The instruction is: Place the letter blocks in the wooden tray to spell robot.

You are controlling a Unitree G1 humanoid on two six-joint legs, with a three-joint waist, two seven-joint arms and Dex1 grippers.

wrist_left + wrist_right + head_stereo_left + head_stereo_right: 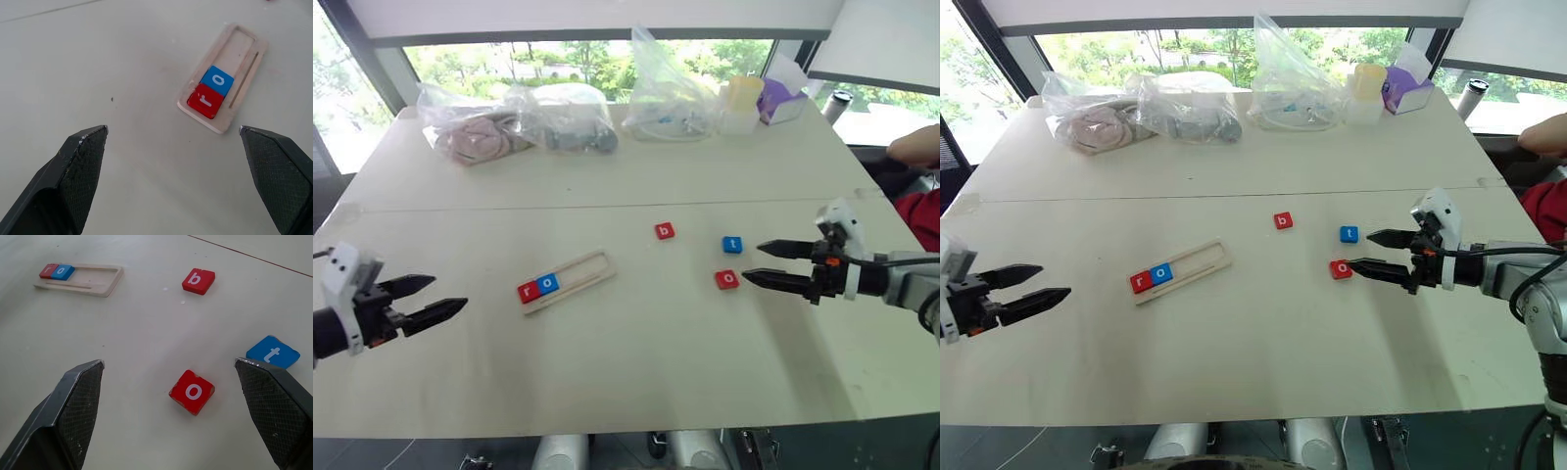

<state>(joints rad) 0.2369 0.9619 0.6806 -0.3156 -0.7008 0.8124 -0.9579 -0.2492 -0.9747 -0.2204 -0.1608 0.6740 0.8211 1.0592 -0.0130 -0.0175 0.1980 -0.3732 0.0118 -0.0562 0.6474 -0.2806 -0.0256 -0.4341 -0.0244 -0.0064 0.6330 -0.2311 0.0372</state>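
Here, laid out by item:

Table: pale and wide, with a seam running left to right across its middle.
Wooden tray: left of centre on the table, lying at a slant, left end nearer, right end farther.
Red r block: inside the tray at its left end.
Blue o block: inside the tray, touching the red r on its right; rest of the tray unfilled.
Red b block: flat on the table, right of the tray and a little farther back.
Blue t block: on the table, right of the b.
Red o block: on the table, just nearer than the t, close to the right fingertips.
Left gripper: at the left edge, above the table, jaws spread wide, nothing between them, well apart from the tray.
Right gripper: at the right, pointing left, jaws spread wide, nothing held.
Far edge: clear plastic bags and a purple box by the window.
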